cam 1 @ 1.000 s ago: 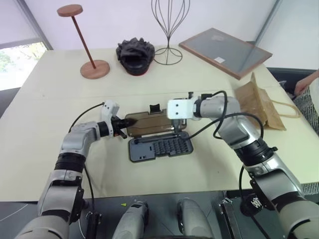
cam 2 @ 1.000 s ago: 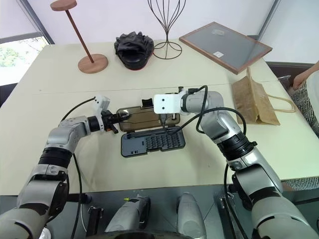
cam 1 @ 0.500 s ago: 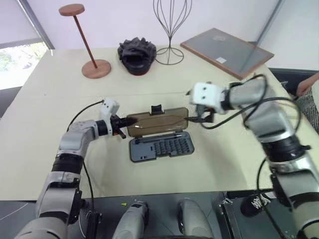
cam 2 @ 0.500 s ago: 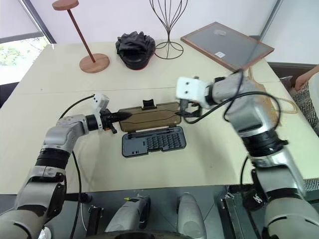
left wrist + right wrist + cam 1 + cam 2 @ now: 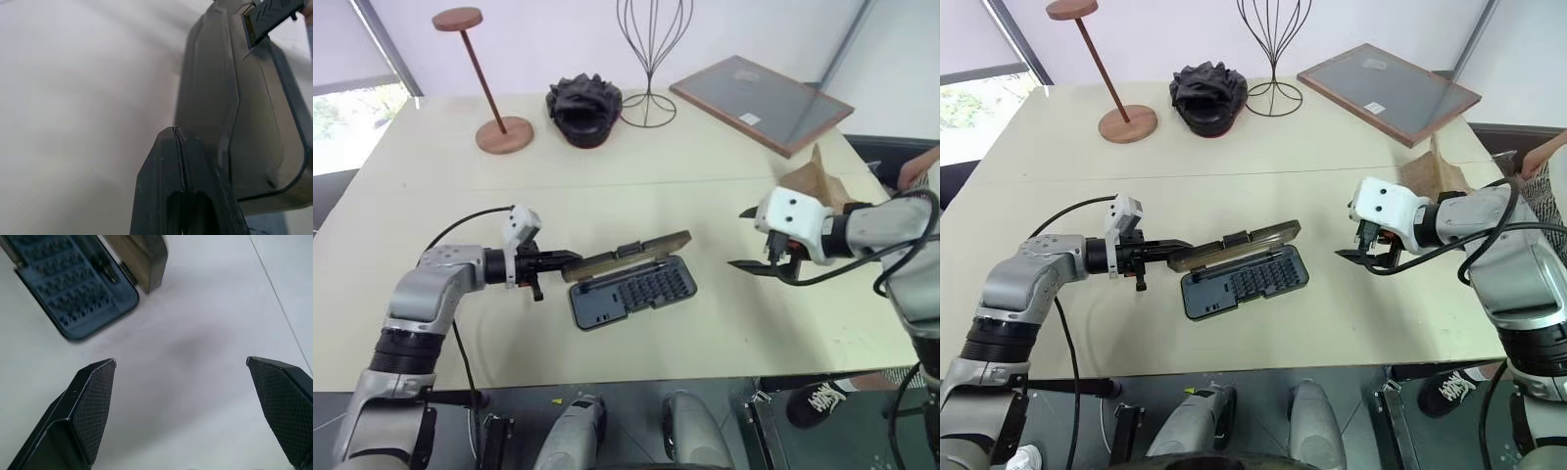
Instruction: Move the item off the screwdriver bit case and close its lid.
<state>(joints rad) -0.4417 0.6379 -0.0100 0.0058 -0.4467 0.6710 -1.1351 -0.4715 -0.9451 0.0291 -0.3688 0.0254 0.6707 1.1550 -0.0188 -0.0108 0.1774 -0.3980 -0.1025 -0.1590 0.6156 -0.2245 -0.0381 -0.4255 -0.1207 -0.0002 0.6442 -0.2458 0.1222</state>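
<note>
The screwdriver bit case (image 5: 636, 292) lies open in the middle of the table, with rows of bits showing. Its smoky-brown lid (image 5: 631, 257) stands tilted partway up over the far side. My left gripper (image 5: 558, 259) is shut, its tips against the lid's left end with nothing between them; the left wrist view shows the lid (image 5: 230, 98) right beside the closed fingers (image 5: 181, 196). My right gripper (image 5: 744, 238) hangs open and empty to the right of the case, clear of it. The item, a kraft paper bag (image 5: 818, 181), lies on the table behind my right arm.
Along the far side stand a wooden stand (image 5: 494, 127), a black crumpled object (image 5: 584, 108), a wire stand (image 5: 649, 98) and a framed board (image 5: 764, 103). A person's arm (image 5: 920, 166) shows at the right edge. Bare tabletop lies between the case and my right gripper.
My right gripper opened, let go of the lid and pulled away to the right. The left gripper drew back a little. The lid rose from flat to tilted and the case turned slightly.
</note>
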